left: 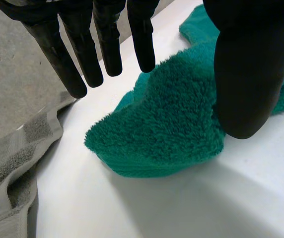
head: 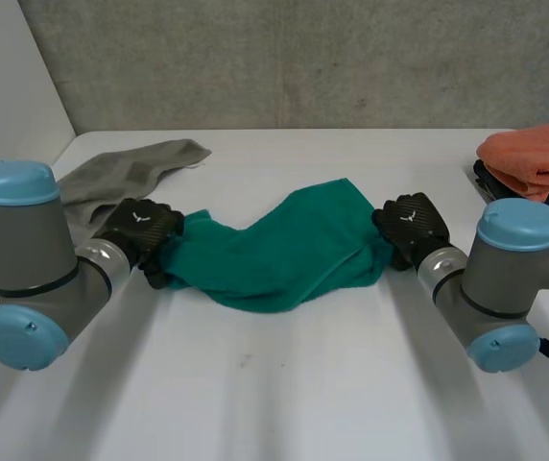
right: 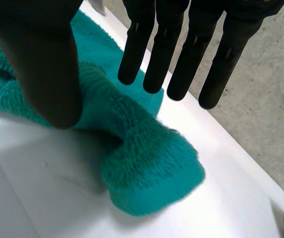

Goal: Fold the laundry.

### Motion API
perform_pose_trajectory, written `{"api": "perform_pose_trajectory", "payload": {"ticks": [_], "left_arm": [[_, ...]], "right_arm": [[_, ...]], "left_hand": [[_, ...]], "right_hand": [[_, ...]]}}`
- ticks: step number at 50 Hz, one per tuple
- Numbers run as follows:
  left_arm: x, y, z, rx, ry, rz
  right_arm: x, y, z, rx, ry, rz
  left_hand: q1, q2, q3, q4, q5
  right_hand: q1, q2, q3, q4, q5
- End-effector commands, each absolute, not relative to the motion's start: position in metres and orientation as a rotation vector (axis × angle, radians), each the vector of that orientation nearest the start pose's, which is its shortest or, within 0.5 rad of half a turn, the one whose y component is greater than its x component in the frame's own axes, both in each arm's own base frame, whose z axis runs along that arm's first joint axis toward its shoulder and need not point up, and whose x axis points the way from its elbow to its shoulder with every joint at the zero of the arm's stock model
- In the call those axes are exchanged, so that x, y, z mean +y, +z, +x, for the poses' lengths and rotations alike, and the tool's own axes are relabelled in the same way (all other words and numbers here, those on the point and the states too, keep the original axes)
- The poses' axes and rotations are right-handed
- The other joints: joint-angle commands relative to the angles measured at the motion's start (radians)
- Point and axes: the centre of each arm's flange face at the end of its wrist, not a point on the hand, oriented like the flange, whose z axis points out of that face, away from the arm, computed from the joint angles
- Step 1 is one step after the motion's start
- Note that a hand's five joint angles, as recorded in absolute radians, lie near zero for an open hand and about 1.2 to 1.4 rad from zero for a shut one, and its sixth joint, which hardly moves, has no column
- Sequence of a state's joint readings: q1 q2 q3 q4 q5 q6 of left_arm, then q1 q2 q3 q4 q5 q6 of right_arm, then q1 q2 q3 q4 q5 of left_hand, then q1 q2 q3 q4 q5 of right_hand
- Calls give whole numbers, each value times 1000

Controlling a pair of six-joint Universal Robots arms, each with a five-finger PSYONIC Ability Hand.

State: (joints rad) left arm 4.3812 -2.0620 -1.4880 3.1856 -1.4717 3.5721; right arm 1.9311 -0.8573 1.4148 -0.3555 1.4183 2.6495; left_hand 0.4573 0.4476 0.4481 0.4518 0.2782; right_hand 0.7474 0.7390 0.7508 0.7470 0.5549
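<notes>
- Black left hand [head: 141, 231]: in its wrist view the fingers [left: 109, 44] are straight and spread, well away from the thumb. It grips nothing and hangs over one end of the green towel [head: 274, 254].
- Whether the left thumb touches the towel's pile cannot be told.
- Black right hand [head: 410, 223]: in its wrist view the fingers [right: 181, 54] are likewise straight and parted from the thumb, with nothing held. It hangs over the towel's other end.
- Two hands in all, one at each end of the one green towel.
- The green towel lies rumpled and bunched on the white table [head: 284, 394], stretched between the two hands. A thick rolled edge runs along its near side.
- In the left wrist view the towel's end is a rounded, doubled-over lump under the hand. In the right wrist view the end is a folded corner sticking out past the thumb.
- Three towels are counted: one green, one grey, one orange.
- The grey towel [head: 126, 173] lies loose beyond the left hand, near the table's far left corner and close beside the green one.
- The orange towel [head: 534, 158] sits folded at the table's right edge, on something dark, well apart from the green towel.
- Two arms: the left arm [head: 25, 259] and the right arm [head: 505, 279], each grey with light-blue caps.
- A grey concrete wall [head: 284, 58] stands behind the table.
</notes>
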Motion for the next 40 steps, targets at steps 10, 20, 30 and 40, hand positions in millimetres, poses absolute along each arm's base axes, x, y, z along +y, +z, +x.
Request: {"api": "perform_pose_trajectory", "payload": {"ticks": [10,20,30,40], "left_arm": [[-302,152,-265,2423,-1754,1081],[-301,185,-260,2350,-1810,1010],[-260,288,-246,2283,-2067,936],[-330,202,-250,2511,-1833,880]], "right_arm": [[-349,111,278,2172,-1922,-1073],[-333,159,268,2173,-1942,-1091],[-309,228,251,2176,-1991,-1178],[-320,210,270,2122,-2014,-1192]], "left_hand": [[225,235,235,231,230],[939,949,948,944,944],[939,949,948,944,944],[939,949,948,944,944]], "right_hand": [[647,656,644,648,665],[649,657,645,649,667],[649,657,645,649,667],[649,657,645,649,667]]}}
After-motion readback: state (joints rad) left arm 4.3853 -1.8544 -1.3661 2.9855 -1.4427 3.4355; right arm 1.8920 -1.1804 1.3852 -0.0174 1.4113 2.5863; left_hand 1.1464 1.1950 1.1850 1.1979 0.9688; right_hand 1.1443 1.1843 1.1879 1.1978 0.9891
